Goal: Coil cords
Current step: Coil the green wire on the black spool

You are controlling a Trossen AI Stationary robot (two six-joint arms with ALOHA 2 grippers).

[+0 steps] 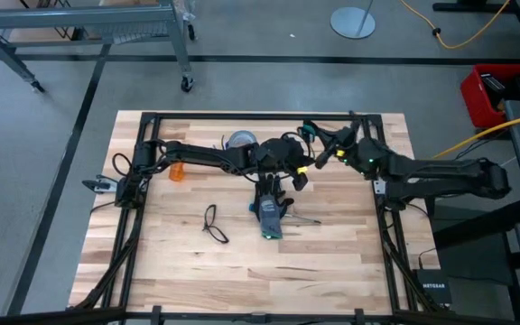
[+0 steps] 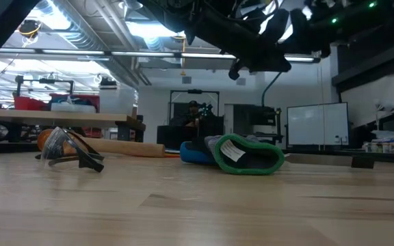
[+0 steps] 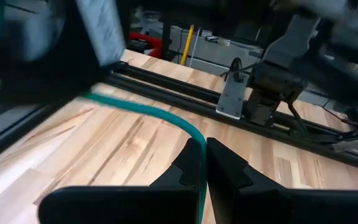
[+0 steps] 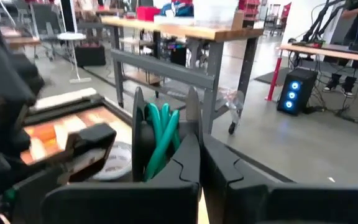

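A teal cord point(image 3: 143, 110) runs from my left gripper point(image 3: 204, 163) to a small black disc point(image 4: 140, 134), which has turns of the same cord point(image 4: 161, 134) wound on it. My right gripper point(image 4: 201, 163) is shut on the disc. Both grippers are raised over the table's far middle, my left one point(image 1: 296, 173) just nearer than my right one point(image 1: 314, 135). A thin dark loop point(image 1: 213, 223) lies flat on the table at the near left; in the low view point(image 2: 70, 154) it looks like clear glasses. My left gripper pinches the teal cord point(image 3: 196, 138) between its two fingers, a single strand. The cord leaves the fingertips and arcs away, clear of the table, toward the disc. My right gripper pinches one rim of the black disc point(image 4: 192, 118) between its two fingers. The disc stands on edge beyond the fingertips, lifted clear of the table, with the teal windings beside the fingers.
A black-and-blue glove with a green cuff point(image 1: 270, 215) lies on the table just nearer than the grippers, also in the low view point(image 2: 246, 154). A grey tape roll point(image 1: 240, 141) and an orange thing point(image 1: 179, 171) lie at the far left. The black frame rail point(image 3: 185, 84) edges the table.
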